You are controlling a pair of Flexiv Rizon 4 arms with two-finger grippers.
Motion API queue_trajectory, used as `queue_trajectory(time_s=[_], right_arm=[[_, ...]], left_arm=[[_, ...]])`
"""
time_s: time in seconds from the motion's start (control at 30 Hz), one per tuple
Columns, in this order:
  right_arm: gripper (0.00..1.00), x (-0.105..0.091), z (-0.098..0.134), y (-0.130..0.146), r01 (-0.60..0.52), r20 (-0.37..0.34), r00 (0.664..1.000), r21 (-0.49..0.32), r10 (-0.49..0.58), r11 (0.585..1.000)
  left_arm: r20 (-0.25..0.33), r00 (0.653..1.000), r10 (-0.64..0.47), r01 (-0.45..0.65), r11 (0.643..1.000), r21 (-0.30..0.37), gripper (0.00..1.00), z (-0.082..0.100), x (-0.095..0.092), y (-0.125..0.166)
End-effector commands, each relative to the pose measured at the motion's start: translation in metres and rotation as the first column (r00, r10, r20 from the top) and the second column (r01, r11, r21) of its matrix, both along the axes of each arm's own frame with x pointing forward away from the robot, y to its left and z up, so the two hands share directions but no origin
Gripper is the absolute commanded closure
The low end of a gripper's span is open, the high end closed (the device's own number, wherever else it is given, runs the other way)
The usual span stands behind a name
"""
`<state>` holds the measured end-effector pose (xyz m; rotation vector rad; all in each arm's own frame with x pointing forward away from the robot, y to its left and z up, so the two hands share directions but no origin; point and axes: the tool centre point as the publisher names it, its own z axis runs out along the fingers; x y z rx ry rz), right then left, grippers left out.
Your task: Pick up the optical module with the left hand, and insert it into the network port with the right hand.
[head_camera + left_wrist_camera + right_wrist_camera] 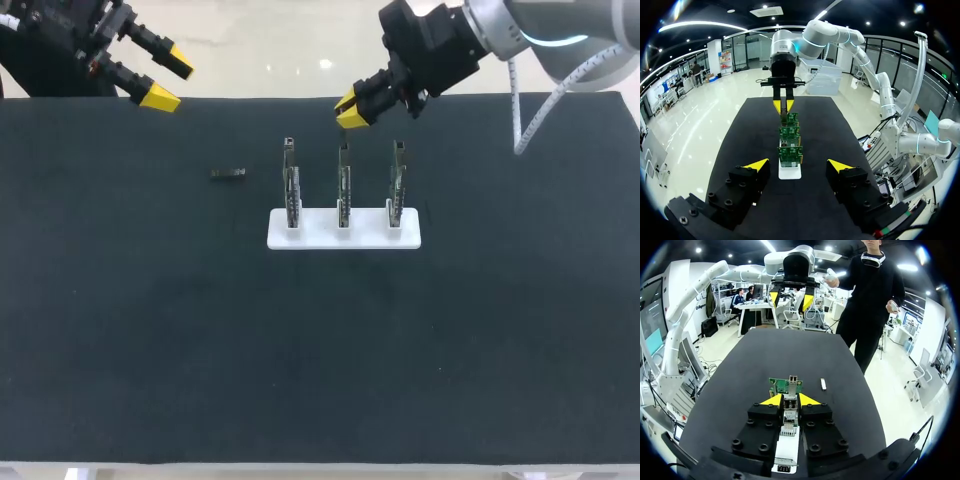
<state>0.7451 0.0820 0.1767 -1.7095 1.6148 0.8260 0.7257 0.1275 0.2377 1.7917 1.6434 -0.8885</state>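
The bench [150,350] is covered from edge to edge by a matte black mat, and a thin pale strip of the bench's own top shows along the near edge. A white holder [320,238], a flat rectangular block, lies on the mat about midway between the left and right edges. It is nearer the far edge than the near one. Its long sides run parallel to the far edge.
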Motion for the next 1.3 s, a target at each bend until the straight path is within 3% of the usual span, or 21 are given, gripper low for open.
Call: queue_trajectory(time_s=[0.03,0.47,0.93,1.3], right_arm=[[1.0,0.0,-0.004,-0.001,-0.001,0.002,1.0,0.005,0.001,1.0],[1.0,-0.001,-0.006,-0.002,-0.003,0.001,1.0,-0.006,0.003,1.0],[1.0,0.001,0.008,-0.002,-0.009,-0.015,1.0,-0.028,0.009,1.0],[1.0,0.0,0.003,-0.002,-0.006,-0.01,1.0,-0.02,0.006,1.0]], left_arm=[[-0.001,1.0,0.0,0.0,1.0,0.003,0.0,0.0,0.0,-0.001],[-0.001,1.0,0.0,0.0,1.0,0.003,0.0,0.0,0.0,-0.001],[-0.001,1.0,0.0,0.0,1.0,0.003,0.0,0.0,0.0,-0.001],[-0.001,1.0,0.0,0.0,1.0,0.003,0.0,0.0,0.0,-0.001]])
